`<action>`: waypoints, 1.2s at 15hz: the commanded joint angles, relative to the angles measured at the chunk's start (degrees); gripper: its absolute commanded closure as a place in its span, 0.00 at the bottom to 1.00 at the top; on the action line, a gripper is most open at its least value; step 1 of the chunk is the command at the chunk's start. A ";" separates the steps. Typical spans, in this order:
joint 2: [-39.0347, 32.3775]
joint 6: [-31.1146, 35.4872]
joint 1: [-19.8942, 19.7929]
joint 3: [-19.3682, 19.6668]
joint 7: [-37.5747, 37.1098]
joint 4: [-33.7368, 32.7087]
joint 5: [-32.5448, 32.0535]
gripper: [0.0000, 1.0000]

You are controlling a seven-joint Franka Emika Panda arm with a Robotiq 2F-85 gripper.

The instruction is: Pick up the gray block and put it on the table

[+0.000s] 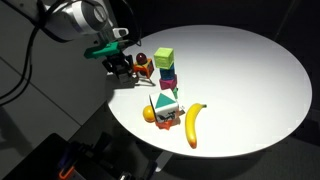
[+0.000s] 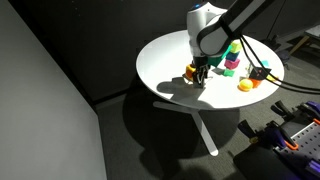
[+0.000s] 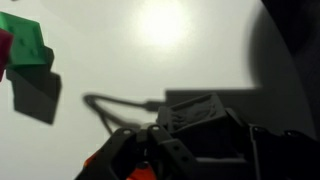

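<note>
In the wrist view the gray block sits between the dark fingers of my gripper, which looks shut on it. It hangs low over the white table and casts a shadow there. In both exterior views the gripper is near the edge of the round table, beside a red and orange toy. The block is too small and dark to make out in the exterior views.
A lime-green cube tops a stack of coloured blocks. A white block with a green triangle, an orange and a banana lie nearer the front. The shadow of a cable crosses the tabletop.
</note>
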State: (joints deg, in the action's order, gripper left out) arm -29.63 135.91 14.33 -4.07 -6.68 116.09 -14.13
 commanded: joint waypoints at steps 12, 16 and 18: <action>5.50 -0.77 -1.20 0.15 -0.40 0.71 1.30 0.00; 8.12 -3.19 -2.01 0.27 -0.69 0.94 1.90 0.00; 9.17 -5.12 -2.95 -0.10 0.20 1.03 3.56 0.00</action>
State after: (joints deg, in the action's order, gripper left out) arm -23.43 133.46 12.79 -3.59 -7.00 115.68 -12.86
